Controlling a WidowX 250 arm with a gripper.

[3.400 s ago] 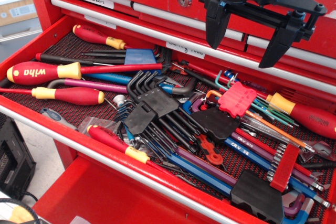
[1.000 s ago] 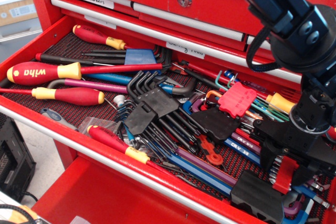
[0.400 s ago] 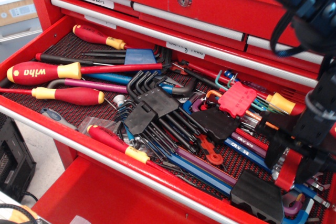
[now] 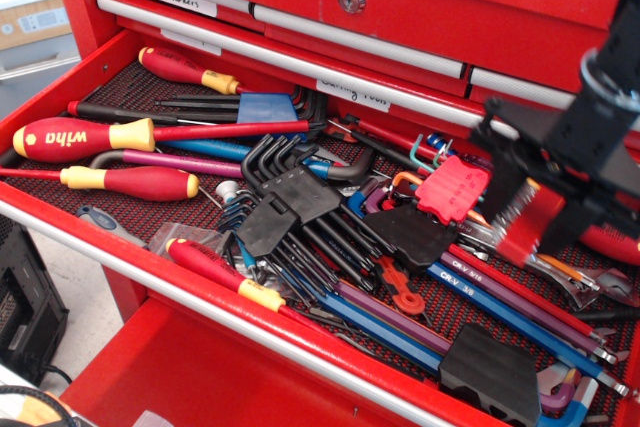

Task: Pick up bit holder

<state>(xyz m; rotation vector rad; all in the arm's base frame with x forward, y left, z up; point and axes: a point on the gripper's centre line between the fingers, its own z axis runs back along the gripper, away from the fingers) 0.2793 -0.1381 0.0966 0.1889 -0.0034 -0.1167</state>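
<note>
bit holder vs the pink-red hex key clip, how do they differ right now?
The bit holder is held in the gripper, up off the tools; the clip lies in the drawer. The bit holder is a narrow strip; the clip is wider. The bit holder carries short silver bits along one edge; the clip holds long multicoloured hex keys. Both are reddish plastic.

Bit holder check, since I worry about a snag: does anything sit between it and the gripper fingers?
No. In the only view, the gripper grips the bit holder directly, lifted above the drawer tools; nothing is wedged between.
</note>
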